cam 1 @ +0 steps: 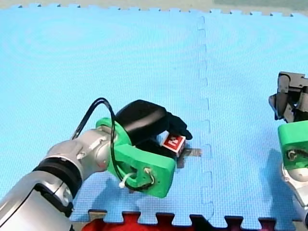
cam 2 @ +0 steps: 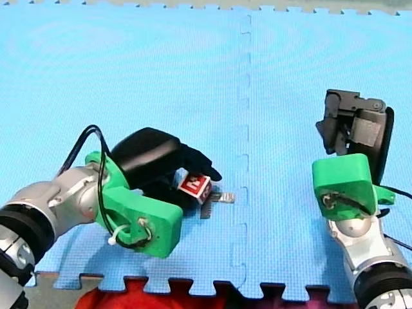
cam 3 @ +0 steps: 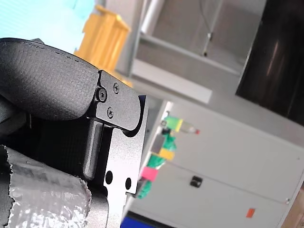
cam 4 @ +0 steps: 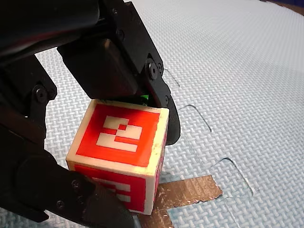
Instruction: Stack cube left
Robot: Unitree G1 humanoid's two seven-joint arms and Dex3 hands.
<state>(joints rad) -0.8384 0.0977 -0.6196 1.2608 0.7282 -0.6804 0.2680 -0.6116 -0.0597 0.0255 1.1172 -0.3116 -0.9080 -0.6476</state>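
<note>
A red cube point(cam 1: 173, 142) with white markings on cream-edged faces sits low over the blue foam mat point(cam 1: 120, 62), near the front middle. My left hand point(cam 1: 169, 134), coming in from the left, is shut on it. In the second wrist view, black fingers point(cam 4: 111, 66) press the cube point(cam 4: 121, 142) from opposite sides. A small green patch shows behind the cube's top edge, and I cannot tell what it is. My right hand point(cam 2: 351, 125) is at the right side of the mat, raised off it and holding nothing.
A strip of silver tape point(cam 1: 193, 152) lies on the mat just right of the cube, beside the jigsaw seam point(cam 1: 207, 96) between two mat tiles. Red material point(cam 1: 110, 224) lies past the mat's front edge. The first wrist view looks out at cabinets in the room.
</note>
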